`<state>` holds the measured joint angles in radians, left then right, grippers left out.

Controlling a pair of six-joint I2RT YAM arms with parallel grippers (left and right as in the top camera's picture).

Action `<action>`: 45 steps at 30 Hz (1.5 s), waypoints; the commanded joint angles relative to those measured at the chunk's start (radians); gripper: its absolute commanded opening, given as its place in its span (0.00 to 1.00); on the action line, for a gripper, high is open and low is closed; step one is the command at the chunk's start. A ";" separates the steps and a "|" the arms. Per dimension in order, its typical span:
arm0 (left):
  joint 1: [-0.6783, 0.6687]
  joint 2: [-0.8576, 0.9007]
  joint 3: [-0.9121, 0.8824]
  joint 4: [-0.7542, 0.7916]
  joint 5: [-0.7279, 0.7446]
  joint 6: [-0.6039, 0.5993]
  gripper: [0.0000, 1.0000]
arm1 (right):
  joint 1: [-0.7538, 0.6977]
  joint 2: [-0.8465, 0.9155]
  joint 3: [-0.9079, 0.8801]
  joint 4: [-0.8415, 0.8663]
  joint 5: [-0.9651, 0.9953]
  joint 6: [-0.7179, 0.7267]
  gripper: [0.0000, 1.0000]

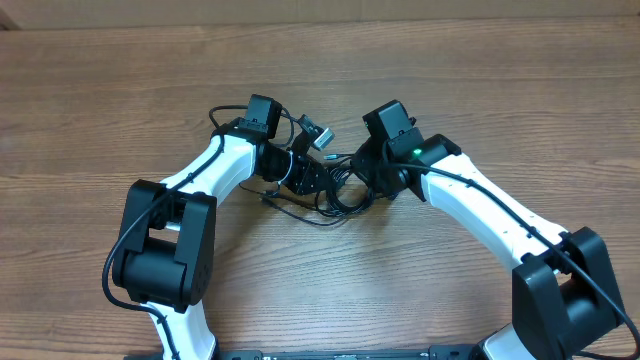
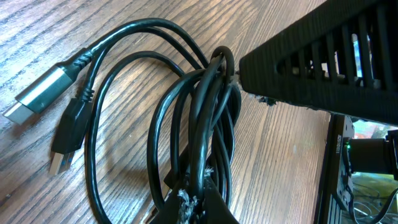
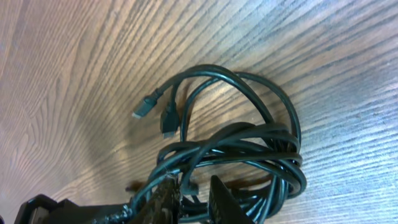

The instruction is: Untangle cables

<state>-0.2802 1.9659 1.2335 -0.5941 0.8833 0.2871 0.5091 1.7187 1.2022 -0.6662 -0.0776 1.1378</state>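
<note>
At frame centre, held the cables (image 1: 338, 196) clamped in left hand (image 2: 189, 208), grip of right hand (image 3: 193, 198) unclear; likely needed gentle pulling apart.

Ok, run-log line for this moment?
cables: tangled bundle held above table | left gripper: shut on cables | right gripper: around cables, grip unclear

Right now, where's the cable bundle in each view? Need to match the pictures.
Overhead: the cable bundle is at centre, just below the silver plug.
Left wrist: centre, running to the bottom edge; silver plug far left.
Right wrist: lower right; plug left of centre.
Shared landmark: the silver plug, though the overhead match is likely, not certain.
</note>
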 commanded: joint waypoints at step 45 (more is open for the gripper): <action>-0.002 0.002 0.021 0.003 -0.134 -0.071 0.04 | -0.171 0.088 -0.006 0.003 -0.238 -0.162 0.04</action>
<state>-0.2802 1.9659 1.2335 -0.5941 0.7620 0.2340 0.3595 1.8023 1.2022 -0.6689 -0.2600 0.9684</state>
